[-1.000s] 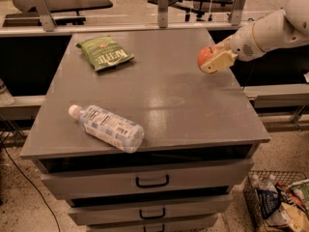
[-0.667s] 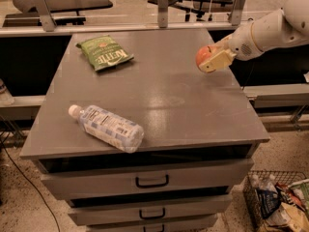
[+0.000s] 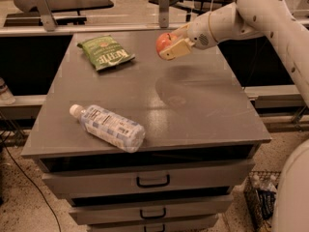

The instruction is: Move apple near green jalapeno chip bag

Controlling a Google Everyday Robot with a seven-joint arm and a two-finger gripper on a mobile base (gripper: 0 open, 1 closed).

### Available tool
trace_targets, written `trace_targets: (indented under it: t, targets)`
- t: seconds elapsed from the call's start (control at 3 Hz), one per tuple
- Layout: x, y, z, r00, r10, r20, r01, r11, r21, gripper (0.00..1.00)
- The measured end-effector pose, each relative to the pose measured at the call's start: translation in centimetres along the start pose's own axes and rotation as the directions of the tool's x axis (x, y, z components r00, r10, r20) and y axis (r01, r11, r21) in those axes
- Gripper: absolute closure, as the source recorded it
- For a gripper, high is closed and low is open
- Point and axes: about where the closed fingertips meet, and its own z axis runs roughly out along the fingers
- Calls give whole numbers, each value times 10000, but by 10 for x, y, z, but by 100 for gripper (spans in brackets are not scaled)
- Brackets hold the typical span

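The small red-orange apple (image 3: 164, 42) is held in the air above the back middle of the grey cabinet top (image 3: 145, 91). My gripper (image 3: 173, 45) comes in from the right on the white arm and is shut on the apple. The green jalapeno chip bag (image 3: 106, 52) with white lettering lies flat at the back left of the top, to the left of the apple and apart from it.
A clear plastic water bottle (image 3: 109, 128) lies on its side at the front left of the top. Drawers (image 3: 152, 181) are below the front edge. A metal rail and post (image 3: 164, 6) run behind the cabinet. A basket (image 3: 263, 197) sits on the floor at the lower right.
The gripper has carried the apple leftward and up, from over the right side of the top toward the back middle, closer to the chip bag. The bag and bottle have not moved.
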Motion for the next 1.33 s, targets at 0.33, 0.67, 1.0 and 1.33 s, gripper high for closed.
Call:
trace_targets:
  t: [0.33, 0.67, 1.0, 1.33]
  targets:
    - [-38, 6, 51, 9973, -455, 580, 486, 9973, -545, 100]
    - [-49, 12, 99, 9966, -669, 490, 717, 9922, -1018, 100]
    - [-43, 16, 128, 9974, -706, 158, 721, 9885, -1332, 100]
    - [-33, 15, 142, 9976, -679, -149, 651, 9872, -1453, 100]
